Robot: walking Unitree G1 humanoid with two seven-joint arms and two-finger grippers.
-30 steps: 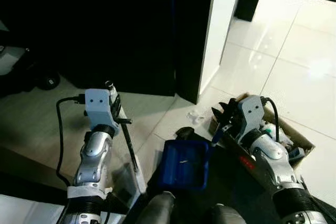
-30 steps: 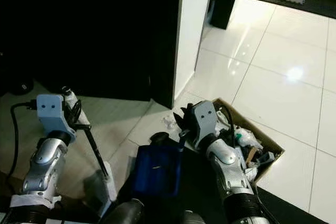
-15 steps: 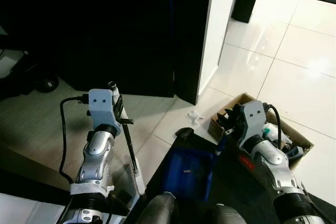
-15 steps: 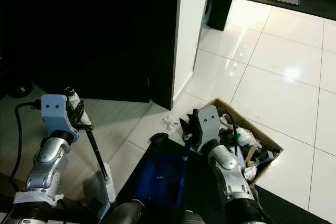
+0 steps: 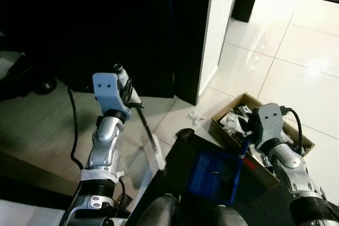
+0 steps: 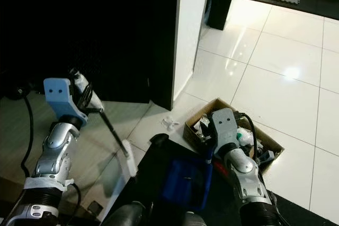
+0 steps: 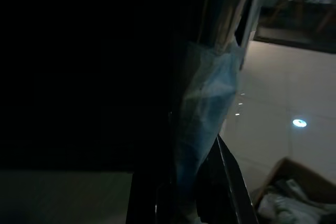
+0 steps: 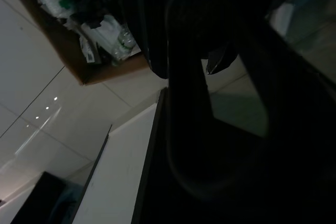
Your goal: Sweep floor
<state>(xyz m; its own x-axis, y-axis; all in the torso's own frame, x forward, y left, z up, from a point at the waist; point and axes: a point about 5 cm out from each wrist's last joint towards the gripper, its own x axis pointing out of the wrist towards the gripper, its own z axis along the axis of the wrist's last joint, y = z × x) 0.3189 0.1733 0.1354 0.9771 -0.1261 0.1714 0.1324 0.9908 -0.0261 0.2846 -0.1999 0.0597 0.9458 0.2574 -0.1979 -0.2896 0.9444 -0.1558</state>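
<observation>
Left gripper (image 5: 128,92) is closed on the broom handle (image 5: 144,125), the broom slanting down to the tiled floor (image 5: 265,67). Right gripper (image 5: 248,130) grips the blue dustpan (image 5: 214,175) by its handle, beside a cardboard box (image 5: 225,136) of rubbish.

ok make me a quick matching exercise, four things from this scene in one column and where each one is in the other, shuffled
Things:
1. blue dustpan
2. cardboard box
3. brush
4. clear plastic scrap

Places:
A. on the white tile, between the dark wall corner and the box
B. low in front of the robot, over the dark mat, by the right pincer
C. on the floor by the right arm, full of rubbish
D. slanting down from the left pincer, white head near the mat's edge

Pairs: 1-B, 2-C, 3-D, 4-A
</observation>
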